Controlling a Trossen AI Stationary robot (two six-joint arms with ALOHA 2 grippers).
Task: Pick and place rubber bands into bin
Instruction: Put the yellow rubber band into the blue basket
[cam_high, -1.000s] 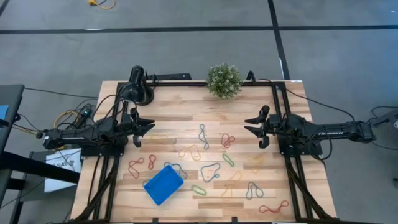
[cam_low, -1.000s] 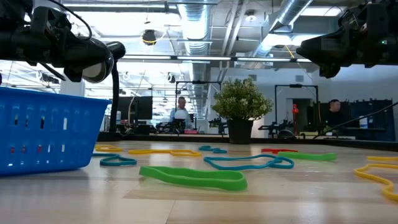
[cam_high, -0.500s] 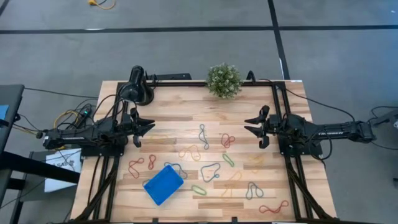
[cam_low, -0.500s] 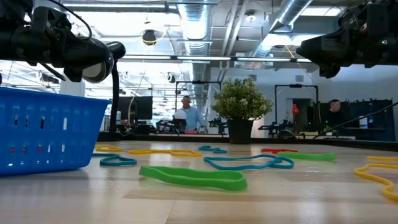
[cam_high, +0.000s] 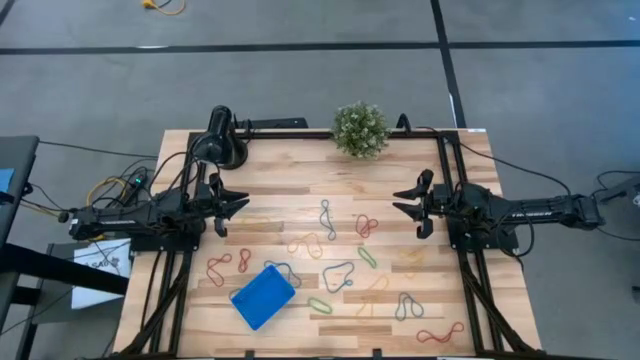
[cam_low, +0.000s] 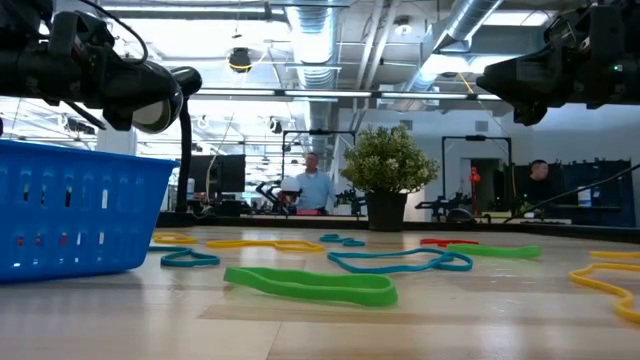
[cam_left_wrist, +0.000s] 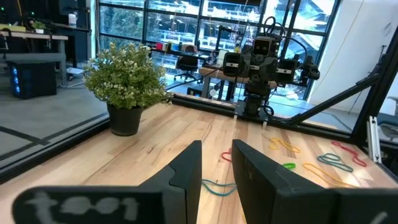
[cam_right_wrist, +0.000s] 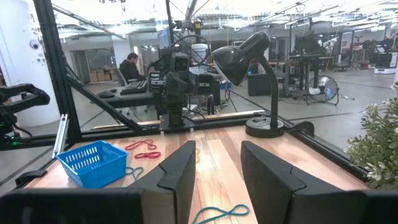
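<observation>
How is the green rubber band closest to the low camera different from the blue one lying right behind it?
The green rubber band is a wide, flat strip pressed into a long narrow loop. The blue rubber band behind it is thinner and spreads into a wider, wavy open loop. The green one lies nearer the low camera, the blue one farther back toward the plant. Both lie flat on the table, outside the bin, untouched by either gripper.
</observation>
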